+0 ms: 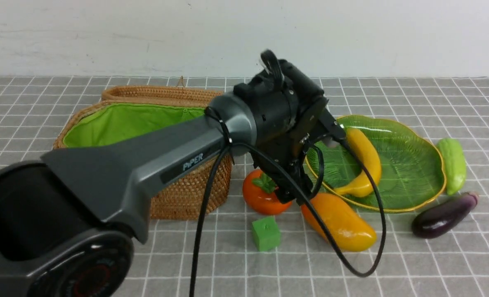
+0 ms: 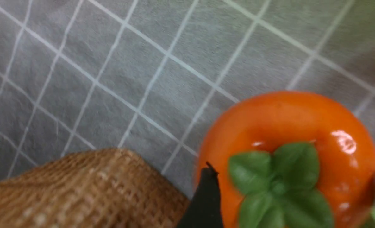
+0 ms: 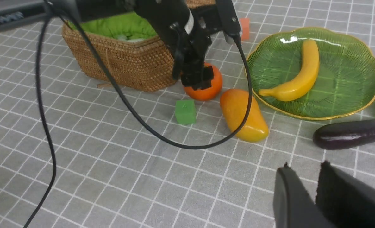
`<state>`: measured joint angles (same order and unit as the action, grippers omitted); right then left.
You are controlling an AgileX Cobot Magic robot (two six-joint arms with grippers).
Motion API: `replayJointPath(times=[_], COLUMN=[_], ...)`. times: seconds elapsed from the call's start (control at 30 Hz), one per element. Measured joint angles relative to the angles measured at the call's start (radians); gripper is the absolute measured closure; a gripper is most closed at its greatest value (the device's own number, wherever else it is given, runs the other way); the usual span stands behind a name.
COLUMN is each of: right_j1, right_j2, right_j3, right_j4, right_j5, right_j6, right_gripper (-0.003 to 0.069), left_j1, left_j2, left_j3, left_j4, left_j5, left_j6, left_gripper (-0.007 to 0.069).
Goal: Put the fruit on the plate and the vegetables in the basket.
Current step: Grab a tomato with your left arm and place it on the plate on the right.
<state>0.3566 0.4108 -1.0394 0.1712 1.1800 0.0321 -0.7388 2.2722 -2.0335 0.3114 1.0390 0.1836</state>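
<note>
Spread wide, the left claw [image 2: 296, 186] straddles the persimmon [image 2: 288, 120]; whether it touches, I can't tell. The right claw [image 3: 306, 166] has its tips slightly apart, nothing between them. From the front, the basket [image 1: 190, 194] fills the left-centre, the banana [image 1: 366, 159] lies on the plate [image 1: 409, 165] right of centre, and the eggplant [image 1: 444, 216] and gourd [image 1: 453, 165] sit far right.

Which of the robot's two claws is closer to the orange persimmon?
The left. Its claw is open right at the persimmon, with a finger on either side of it. The right claw hangs well away, over the table on the mango's near side.
</note>
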Motion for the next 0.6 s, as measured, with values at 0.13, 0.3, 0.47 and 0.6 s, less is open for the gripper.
replayJointPath(times=[0.13,0.3,0.47,0.6], right_j1=[0.0,0.0,0.0,0.0], right_j2=[0.0,0.0,0.0,0.0], right_j3=[0.0,0.0,-0.001,-0.001], right_j4=[0.0,-0.001,-0.001,0.0], right_j5=[0.003,0.003,0.004,0.007], right_j6=[0.0,0.0,0.0,0.0], right_gripper=[0.0515,0.0516,0.0516,0.0516], left_j1=[0.0,0.0,0.0,0.0], left_j2=[0.036,0.042,0.043,0.046], left_j3=[0.0,-0.003,-0.003,-0.003], left_j4=[0.006,0.018,0.018,0.038], left_j5=[-0.017,-0.024,-0.034,-0.053], left_j6=[0.0,0.0,-0.027,-0.073], left_gripper=[0.0007,0.0055,0.0061,0.0043])
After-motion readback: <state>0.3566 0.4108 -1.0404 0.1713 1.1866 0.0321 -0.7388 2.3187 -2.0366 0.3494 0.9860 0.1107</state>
